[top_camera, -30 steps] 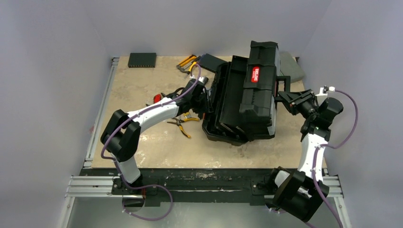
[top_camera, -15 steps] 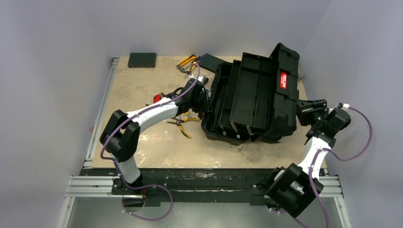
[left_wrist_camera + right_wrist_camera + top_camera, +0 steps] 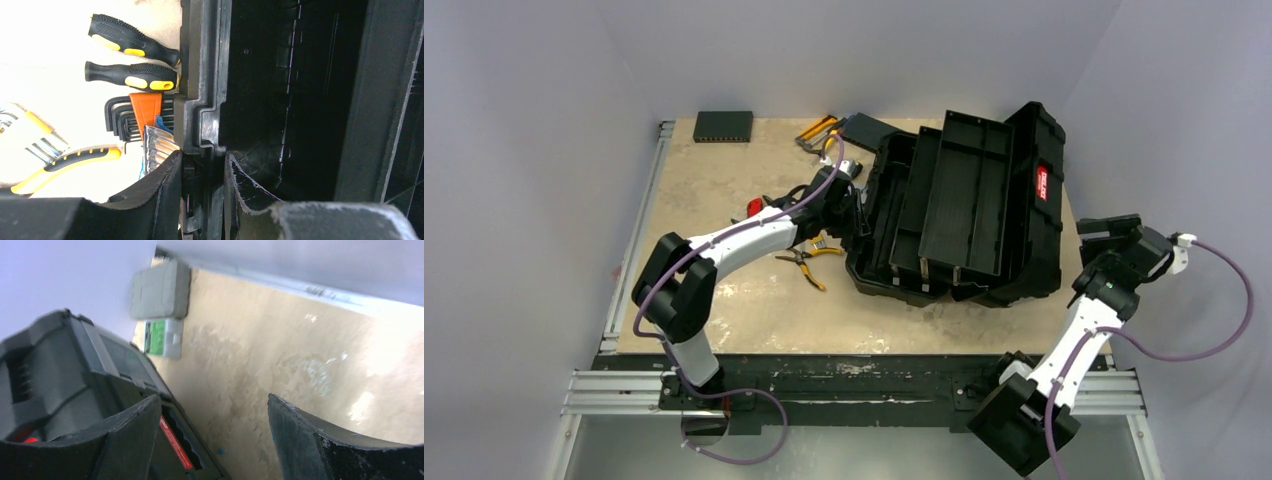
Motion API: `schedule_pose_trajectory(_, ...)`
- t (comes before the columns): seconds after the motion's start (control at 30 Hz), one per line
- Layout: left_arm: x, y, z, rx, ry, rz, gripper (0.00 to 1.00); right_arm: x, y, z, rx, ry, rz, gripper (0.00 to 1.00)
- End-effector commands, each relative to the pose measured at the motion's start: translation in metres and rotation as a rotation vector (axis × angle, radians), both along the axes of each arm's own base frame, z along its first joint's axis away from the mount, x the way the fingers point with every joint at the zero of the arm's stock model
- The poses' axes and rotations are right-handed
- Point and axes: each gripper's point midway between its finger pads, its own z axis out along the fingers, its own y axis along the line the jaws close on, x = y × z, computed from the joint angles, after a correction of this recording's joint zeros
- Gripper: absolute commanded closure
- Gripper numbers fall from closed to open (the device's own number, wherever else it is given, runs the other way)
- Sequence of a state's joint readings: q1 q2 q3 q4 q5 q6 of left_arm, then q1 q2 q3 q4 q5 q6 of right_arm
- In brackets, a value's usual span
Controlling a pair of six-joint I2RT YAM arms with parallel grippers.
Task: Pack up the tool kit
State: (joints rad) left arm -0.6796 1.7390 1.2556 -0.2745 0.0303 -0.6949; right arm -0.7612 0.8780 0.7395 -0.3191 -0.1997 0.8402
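My left gripper (image 3: 200, 160) is clamped on the left side wall of the large black plastic toolbox (image 3: 954, 215), one finger (image 3: 162, 185) outside the rim and the other inside the dark, open base. The toolbox lies open on the beige table (image 3: 724, 300), and its hinged lid (image 3: 1024, 250) is swung over to the right with the red label (image 3: 1042, 185) facing up. My right gripper (image 3: 212, 400) stands with its jaws wide apart and nothing between them, just beside the lid's right edge. Outside the left wall lie two black-and-yellow-handled screwdrivers (image 3: 132, 76), a set of black hex keys in an orange holder (image 3: 145, 107) and yellow-handled pliers (image 3: 809, 258). A small grey case and a smaller pale box with a green label (image 3: 160, 305) sit at the table's far right, against the wall, and a flat black rectangular box (image 3: 723, 125) at its far left.
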Motion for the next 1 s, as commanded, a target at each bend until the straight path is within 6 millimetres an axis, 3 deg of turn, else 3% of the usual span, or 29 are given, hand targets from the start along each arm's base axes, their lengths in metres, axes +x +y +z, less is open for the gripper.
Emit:
schedule_pose_trajectory(0.0,0.007,0.055,-0.016,0.154,0.016,0.129,1.00,-0.033,-0.033,0.037,-0.180,0.092,-0.192,0.24)
schedule_pose_trajectory(0.2,0.008,0.056,-0.012,0.156,0.011,0.128,1.00,-0.042,-0.036,0.051,-0.245,0.080,-0.231,0.25)
schedule_pose_trajectory(0.3,0.008,0.055,-0.014,0.154,0.014,0.129,1.00,-0.039,-0.027,0.069,-0.309,0.019,-0.177,0.25)
schedule_pose_trajectory(0.5,0.007,0.053,-0.016,0.149,0.020,0.122,1.00,-0.009,0.009,0.096,-0.395,-0.183,0.071,0.22)
schedule_pose_trajectory(0.77,0.006,0.047,-0.018,0.114,0.026,0.117,1.00,0.012,0.041,0.107,-0.439,-0.332,0.277,0.19)
schedule_pose_trajectory(0.97,-0.001,0.029,-0.012,0.032,0.000,0.126,1.00,0.029,0.094,0.128,-0.472,-0.464,0.514,0.18)
